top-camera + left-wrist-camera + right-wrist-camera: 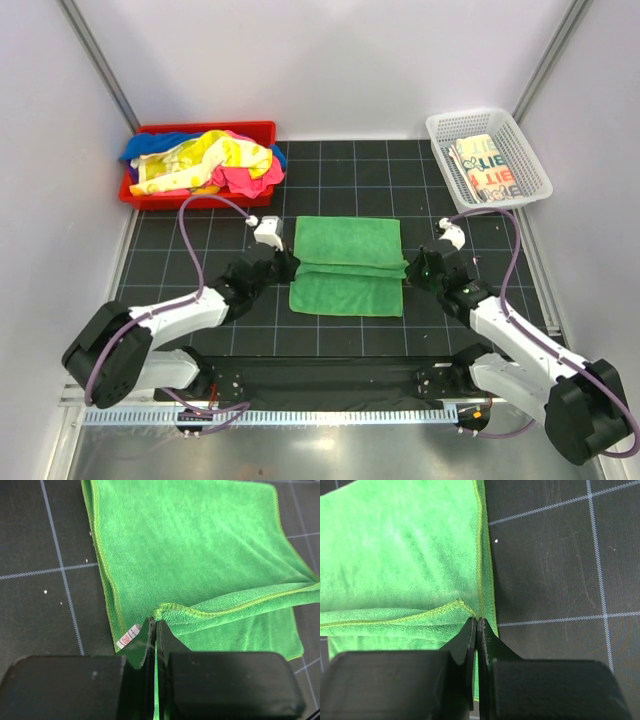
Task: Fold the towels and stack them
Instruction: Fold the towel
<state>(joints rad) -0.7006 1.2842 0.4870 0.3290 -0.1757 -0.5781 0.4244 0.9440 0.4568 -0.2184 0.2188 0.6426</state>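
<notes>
Between the left pincer and right pincer, both clamped on its edge, the green towel is half folded; beyond them a towel heap waits.

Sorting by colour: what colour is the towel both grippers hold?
Green; the towel shows best in the top view.

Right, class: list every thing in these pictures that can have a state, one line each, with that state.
green towel: flat on the mat, partly folded, one hemmed edge drawn across it.
left gripper: shut on the green towel's edge.
right gripper: shut on the green towel's edge.
towel heap: crumpled, unfolded, in the red tray.
printed towel: folded, in the white basket.
</notes>
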